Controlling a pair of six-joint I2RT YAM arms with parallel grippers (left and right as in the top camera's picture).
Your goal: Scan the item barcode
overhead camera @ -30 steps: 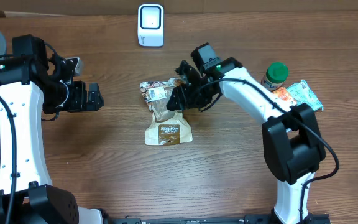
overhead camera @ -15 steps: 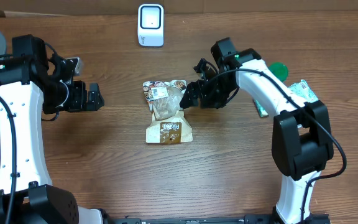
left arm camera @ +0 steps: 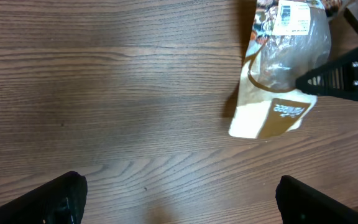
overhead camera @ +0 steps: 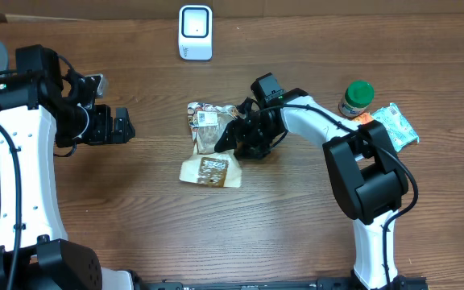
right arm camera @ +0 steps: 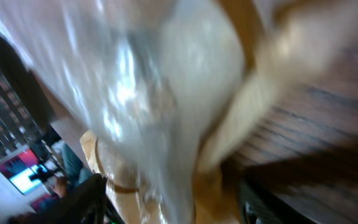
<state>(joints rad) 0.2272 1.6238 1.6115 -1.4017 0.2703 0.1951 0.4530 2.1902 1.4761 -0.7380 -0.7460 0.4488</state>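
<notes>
The scan is not yet done. The snack pouch [overhead camera: 209,150] lies on the tabletop [overhead camera: 296,225], right at the right hand [overhead camera: 230,137], with its clear body between that hand's fingers. The fingers stand apart around it, but the wrist view is too blurred to tell whether they pinch it. The white barcode sticker [overhead camera: 208,118] faces up on the pouch, just beyond the hand. The scanner [overhead camera: 195,32] stands well apart, farther beyond. The left hand [overhead camera: 126,126] hangs spread and empty, well off to the pouch's side. What seems left is a firm grip, a lift, and showing the sticker to the scanner.
</notes>
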